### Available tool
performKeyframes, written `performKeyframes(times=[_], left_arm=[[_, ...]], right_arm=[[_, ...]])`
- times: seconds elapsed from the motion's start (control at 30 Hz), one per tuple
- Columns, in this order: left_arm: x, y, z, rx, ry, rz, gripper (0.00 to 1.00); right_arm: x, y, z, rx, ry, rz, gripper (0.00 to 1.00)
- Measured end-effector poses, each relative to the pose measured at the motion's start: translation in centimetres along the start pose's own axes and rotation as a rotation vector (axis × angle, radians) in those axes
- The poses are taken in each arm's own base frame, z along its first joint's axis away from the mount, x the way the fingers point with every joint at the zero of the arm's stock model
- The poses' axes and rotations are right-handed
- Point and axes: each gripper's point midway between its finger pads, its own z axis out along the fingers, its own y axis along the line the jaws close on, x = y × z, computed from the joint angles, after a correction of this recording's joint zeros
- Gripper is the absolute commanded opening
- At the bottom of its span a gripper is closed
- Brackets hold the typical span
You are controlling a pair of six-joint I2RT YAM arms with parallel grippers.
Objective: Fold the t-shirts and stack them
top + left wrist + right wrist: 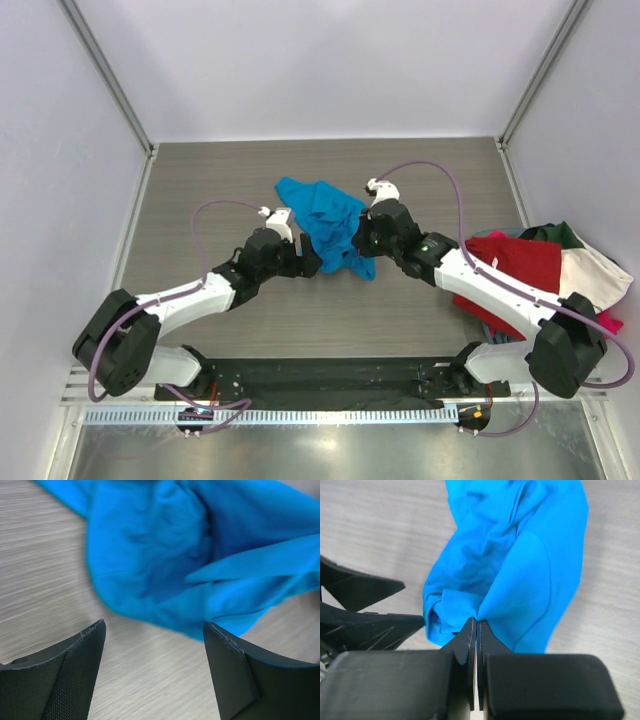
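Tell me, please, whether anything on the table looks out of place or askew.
The blue t-shirt lies bunched and twisted mid-table, one fold pinched in the right claw. The other t-shirts sit in a jumbled heap at the right edge, unfolded.

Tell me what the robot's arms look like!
The left arm and right arm have white tube-like links between chunky black joints. A thin purple cable loops along each one. The jaws are flat, black and wedge-shaped.
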Motion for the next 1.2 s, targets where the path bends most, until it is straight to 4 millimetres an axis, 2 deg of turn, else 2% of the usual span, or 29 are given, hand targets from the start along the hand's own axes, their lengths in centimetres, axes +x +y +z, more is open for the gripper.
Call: performKeyframes(times=[0.1,0.2,0.3,0.37,0.47,0.67,0.83,1.03,1.13,1.2], left_arm=[[0.0,-1.4,0.7,0.04,0.025,0.012,0.79],[0.4,-1.5,1.5,0.043,0.049,0.012,0.78],[0.9,-1.3,1.6,0.04,0.07,0.012,0.78],[1.1,-1.2,1.6,0.037,0.077,0.011,0.77],[1.6,-0.8,1.4,0.014,0.099,-0.006,0.71],[3.0,1.1,0.9,-0.101,0.145,-0.08,0.69],[4.0,2.5,0.7,-0.191,0.176,-0.136,0.62],[4.2,2.8,2.0,-0.243,0.205,-0.168,0.6],[3.8,2.8,2.9,-0.267,0.211,-0.178,0.57],[3.8,2.9,3.7,-0.283,0.216,-0.187,0.48]], right_arm=[[1.6,-0.1,-0.1,-0.003,0.057,0.014,0.02],[3.4,-0.4,-0.3,-0.006,0.122,0.028,0.07],[5.7,-1.3,-0.5,0.024,0.192,0.036,0.36],[7.0,-2.1,-0.7,0.051,0.229,0.034,0.4],[8.3,-3.0,-1.1,0.077,0.266,0.026,0.41],[8.1,-2.7,-1.0,0.068,0.275,-0.002,0.41],[6.0,-0.7,0.1,0.025,0.263,-0.043,0.42],[3.6,2.8,1.0,-0.063,0.228,-0.076,0.41],[3.6,3.1,2.0,-0.062,0.229,-0.081,0.41],[4.4,2.9,3.1,-0.051,0.248,-0.083,0.4]])
